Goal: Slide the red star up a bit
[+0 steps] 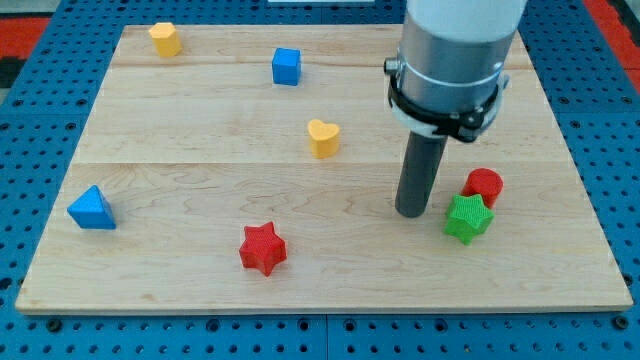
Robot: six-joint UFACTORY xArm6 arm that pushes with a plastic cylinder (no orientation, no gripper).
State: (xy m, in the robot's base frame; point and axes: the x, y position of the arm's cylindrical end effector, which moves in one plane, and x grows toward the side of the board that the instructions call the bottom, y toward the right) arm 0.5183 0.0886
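Observation:
The red star [263, 248] lies on the wooden board [200, 170] near the view's bottom, a little left of centre. My tip [411, 212] rests on the board well to the star's right and slightly higher, just left of the green star [468, 218]. The rod hangs from a large grey cylinder [455, 60] at the view's top right.
A red cylinder [484, 185] touches the green star's upper right. A yellow heart [323, 137] sits mid-board. A blue cube [286, 66] and a yellow block [165, 39] lie near the top. A blue triangle [92, 209] lies at the left edge.

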